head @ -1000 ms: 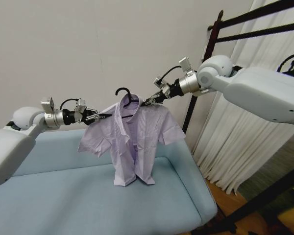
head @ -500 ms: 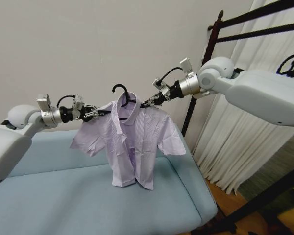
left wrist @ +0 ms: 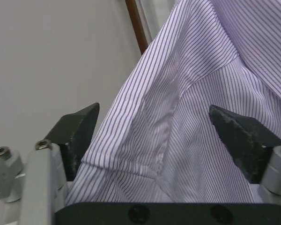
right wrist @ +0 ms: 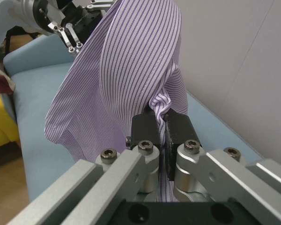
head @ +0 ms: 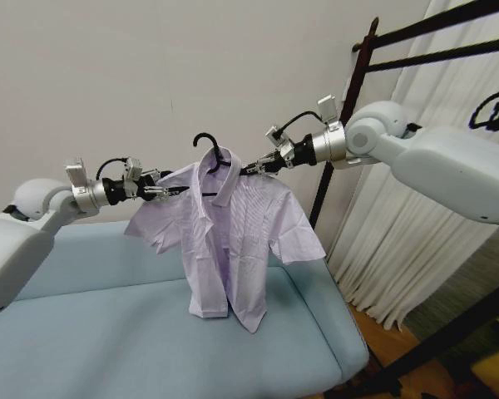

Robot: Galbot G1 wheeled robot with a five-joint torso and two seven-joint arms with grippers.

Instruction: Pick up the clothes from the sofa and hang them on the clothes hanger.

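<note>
The shirt is up in the air over the sofa, striped lilac and white, draped on a black hanger whose hook pokes out above the collar. It hangs open-fronted, with short sleeves flaring out on either side. The hem dangles low in front of the backrest; whether it brushes the seat, I can't tell.

The right gripper has the shoulder on its side. In the right wrist view, the right gripper has its black pads pressed tight together with a fold of striped cloth pinched between them. That arm reaches in from the right, across the front of the rack.

At the other shoulder is the left gripper, reaching in level from the left. In the left wrist view, the left gripper has its jaws spread wide, with the fabric lying between them and neither pad visibly clamping it. The right wrist view picks it up too, farther off at the far shoulder.

The dark wooden rack stands just right of the sofa, with a pale curtain behind its bars. A plain wall rises behind the sofa.
</note>
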